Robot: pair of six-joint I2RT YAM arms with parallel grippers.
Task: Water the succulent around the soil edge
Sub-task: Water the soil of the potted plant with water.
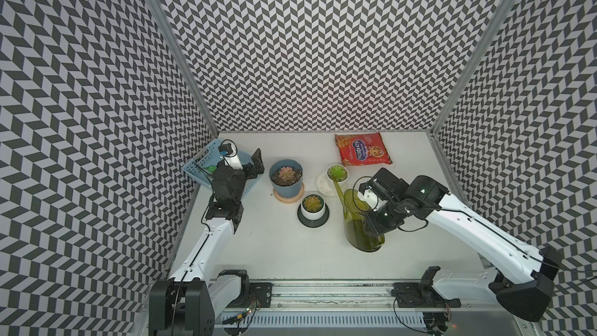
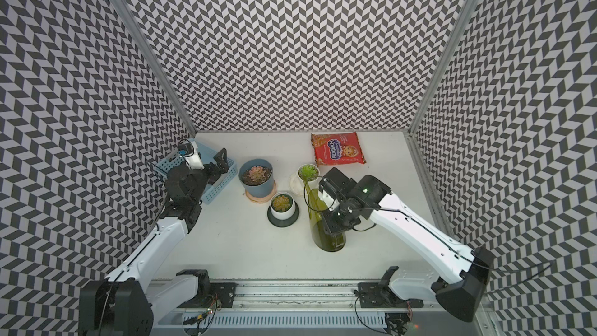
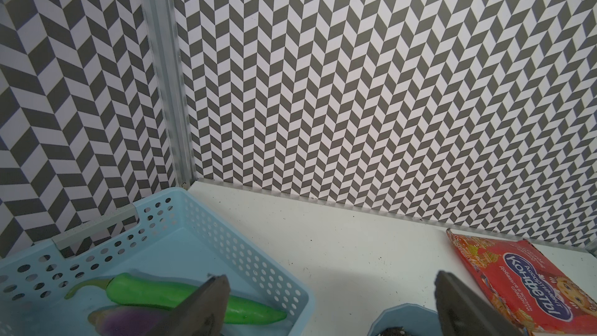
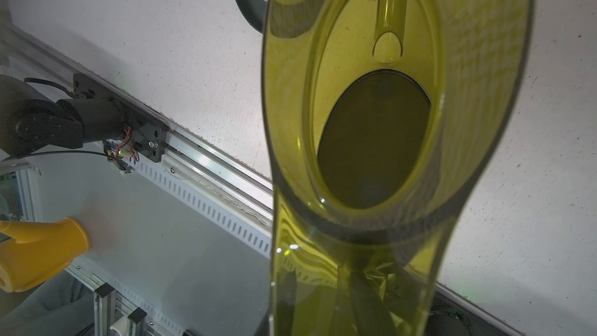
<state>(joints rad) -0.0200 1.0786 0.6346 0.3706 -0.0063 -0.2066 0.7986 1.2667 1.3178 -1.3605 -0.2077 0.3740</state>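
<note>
At your right tool point(image 1: 371, 232), the fingers are pinched narrow on the handle of the green see-through watering can point(image 1: 357, 221). The right wrist view shows them dimly through the plastic, with dark water pooled in the can's bottom. Under the tool the can's base meets the tabletop point(image 1: 274, 253), but you cannot tell whether it rests there or hangs just clear. Ahead of the tool the thin spout point(image 1: 338, 190) slants up to the near rim of the small white pot point(image 1: 342, 184), which holds the bright green succulent point(image 1: 337, 172). Beside the spout, farther from the tool, a second white pot point(image 1: 312, 213) stands on a dark saucer point(image 1: 313, 224). Past it is a blue pot point(image 1: 286, 187), and each pot has its own rosette. Well apart from your right tool, your left tool point(image 1: 256, 164) hangs with fingers spread wide between the blue pot and a blue basket point(image 1: 197, 169), which holds a green pepper point(image 3: 193, 298).
</note>
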